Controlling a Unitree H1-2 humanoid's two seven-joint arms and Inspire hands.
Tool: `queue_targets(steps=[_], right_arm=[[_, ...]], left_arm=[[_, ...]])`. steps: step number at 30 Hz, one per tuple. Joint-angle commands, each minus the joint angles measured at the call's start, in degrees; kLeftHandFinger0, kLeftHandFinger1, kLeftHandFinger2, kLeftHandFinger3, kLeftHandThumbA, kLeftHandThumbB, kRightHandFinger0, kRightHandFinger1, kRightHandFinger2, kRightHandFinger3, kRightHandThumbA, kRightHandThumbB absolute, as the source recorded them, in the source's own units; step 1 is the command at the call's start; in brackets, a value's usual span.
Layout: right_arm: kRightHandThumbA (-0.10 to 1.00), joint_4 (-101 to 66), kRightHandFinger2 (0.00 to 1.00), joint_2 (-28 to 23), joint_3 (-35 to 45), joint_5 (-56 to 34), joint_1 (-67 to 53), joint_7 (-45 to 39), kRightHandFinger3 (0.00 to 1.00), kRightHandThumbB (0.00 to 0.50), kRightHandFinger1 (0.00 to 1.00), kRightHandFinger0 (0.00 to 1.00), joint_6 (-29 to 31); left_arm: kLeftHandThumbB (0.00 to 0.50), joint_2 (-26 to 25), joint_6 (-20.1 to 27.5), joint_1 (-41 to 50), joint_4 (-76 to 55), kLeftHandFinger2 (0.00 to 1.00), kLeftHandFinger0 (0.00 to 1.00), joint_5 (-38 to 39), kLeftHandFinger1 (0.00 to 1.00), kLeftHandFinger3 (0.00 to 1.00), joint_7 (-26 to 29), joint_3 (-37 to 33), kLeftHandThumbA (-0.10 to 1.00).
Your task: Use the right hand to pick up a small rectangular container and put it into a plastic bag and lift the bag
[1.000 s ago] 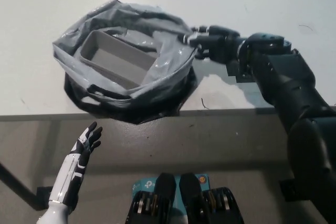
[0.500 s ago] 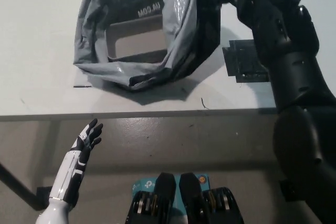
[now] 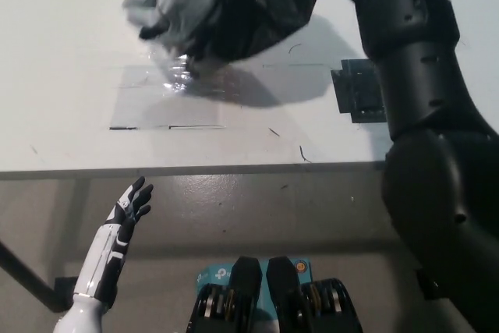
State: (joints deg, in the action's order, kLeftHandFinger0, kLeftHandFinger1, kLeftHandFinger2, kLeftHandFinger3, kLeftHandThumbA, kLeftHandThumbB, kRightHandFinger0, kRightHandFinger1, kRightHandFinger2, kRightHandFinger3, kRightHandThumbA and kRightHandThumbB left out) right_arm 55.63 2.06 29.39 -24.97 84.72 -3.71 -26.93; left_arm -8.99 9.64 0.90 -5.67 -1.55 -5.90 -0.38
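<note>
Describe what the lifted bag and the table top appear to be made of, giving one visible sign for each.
The bag looks like thin plastic film, grey and black with a glossy finish: it crumples in soft folds and catches bright highlights. The table top seems a hard, smooth white board, probably laminate, with a matt look: it is flat, evenly coloured and takes the bag's shadow cleanly.

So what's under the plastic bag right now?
Under the lifted plastic bag lie its dark shadow and a clear taped rectangle on the white table. The bag's contents cannot be seen from here, and neither can the right hand.
</note>
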Motion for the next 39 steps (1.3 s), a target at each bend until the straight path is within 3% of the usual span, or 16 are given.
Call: queue_targets(steps=[1,5,7,11,17,24,25,26,27,28,29,30,31,33,38,39], right_arm=[[0.42,-7.28,0.78,-1.39,3.09,-18.46,21.98,9.79,0.86,0.12,0.38,0.0,0.0],[0.32,-7.25,0.69,-3.52,4.97,-20.06,26.31,10.33,0.7,0.15,0.28,0.0,0.0],[0.4,-7.71,0.66,-4.62,4.22,-18.83,27.19,9.38,0.65,0.115,0.23,0.0,0.0],[0.45,-8.78,0.62,-5.63,3.83,-20.04,26.36,9.76,0.68,0.078,0.18,0.0,0.0],[0.42,-11.85,0.74,-4.03,1.99,-20.1,19.6,11.57,0.86,0.052,0.32,0.0,0.0],[0.46,-11.16,0.73,-3.66,-0.45,-18.0,13.86,13.02,0.84,0.059,0.31,0.0,0.0],[0.57,-11.62,0.79,-4.26,-2.71,-15.02,12.71,11.28,0.87,0.206,0.41,0.06,0.0],[0.57,-12.0,0.79,-4.51,-3.68,-13.78,12.32,10.51,0.87,0.206,0.41,0.06,0.0],[0.6,-13.51,0.7,-4.77,-5.28,-11.96,11.7,9.43,0.89,0.276,0.47,0.26,0.63],[0.63,-15.04,0.87,-5.32,-7.14,-10.46,11.2,7.43,1.0,0.293,0.64,0.44,1.56],[0.68,-17.2,1.0,-6.17,-9.62,-8.68,10.65,5.07,1.0,0.301,0.84,0.64,2.41],[0.76,-22.97,1.0,-8.6,-16.28,-3.6,9.35,1.43,1.0,0.312,1.0,0.83,4.38],[0.8,-26.53,1.0,-9.95,-19.44,-1.04,8.77,0.96,1.0,0.353,1.0,0.95,5.05],[0.86,-36.71,1.0,-14.33,-26.35,5.23,7.09,-0.81,1.0,0.314,1.0,1.0,6.95],[0.96,-57.77,1.0,-25.26,-33.65,15.08,2.96,-4.34,1.0,0.324,1.0,1.0,8.84],[1.0,-68.19,1.0,-30.84,-34.25,20.54,-0.56,-5.17,1.0,0.309,1.0,1.0,10.06]], left_arm=[[0.2,-0.55,-0.68,-1.78,-1.98,1.0,1.0,0.15,1.0,1.0,-0.38,0.04,1.0],[0.202,-0.8,-0.8,-2.05,-2.08,1.0,1.0,0.29,1.0,1.0,-0.51,0.14,1.0],[0.204,-0.95,-0.84,-2.2,-2.06,1.0,1.0,0.36,1.0,1.0,-0.59,0.2,0.99],[0.178,-1.04,-0.16,-1.82,-1.6,1.0,1.0,0.67,1.0,1.0,-0.88,0.07,0.96],[0.169,-0.75,-0.43,-1.08,-1.95,1.0,1.0,0.54,1.0,1.0,-0.99,-0.35,0.95],[0.184,-0.78,-1.37,-1.03,-2.54,1.0,1.0,0.1,1.0,1.0,-1.13,-0.83,0.96],[0.186,-0.88,-1.8,-1.16,-2.75,1.0,1.0,-0.03,1.0,1.0,-1.16,-0.93,0.96],[0.186,-0.92,-1.92,-1.2,-2.81,1.0,1.0,-0.07,1.0,1.0,-1.17,-0.96,0.96],[0.188,-1.02,-1.91,-1.41,-2.78,1.0,1.0,0.0,1.0,1.0,-1.23,-0.99,0.97],[0.188,-1.12,-1.84,-1.78,-2.65,1.0,1.0,0.15,1.0,1.0,-1.3,-0.97,0.97],[0.188,-1.19,-1.84,-2.21,-2.53,1.0,1.0,0.37,1.0,1.0,-1.37,-0.92,0.97],[0.191,-1.29,-1.81,-2.87,-2.35,1.0,1.0,0.35,1.0,1.0,-1.31,-0.87,0.97],[0.186,-1.37,-1.84,-3.44,-2.24,1.0,1.0,0.27,1.0,1.0,-1.28,-0.87,0.97],[0.18,-1.56,-1.8,-5.16,-1.89,1.0,1.0,0.05,1.0,1.0,-1.21,-0.78,0.97],[0.19,-1.93,-1.91,-9.41,-1.12,1.0,1.0,-0.33,1.0,1.0,-1.05,-0.51,1.0],[0.185,-2.07,-1.95,-11.16,-0.85,1.0,1.0,-0.34,1.0,1.0,-0.99,-0.35,1.0]])
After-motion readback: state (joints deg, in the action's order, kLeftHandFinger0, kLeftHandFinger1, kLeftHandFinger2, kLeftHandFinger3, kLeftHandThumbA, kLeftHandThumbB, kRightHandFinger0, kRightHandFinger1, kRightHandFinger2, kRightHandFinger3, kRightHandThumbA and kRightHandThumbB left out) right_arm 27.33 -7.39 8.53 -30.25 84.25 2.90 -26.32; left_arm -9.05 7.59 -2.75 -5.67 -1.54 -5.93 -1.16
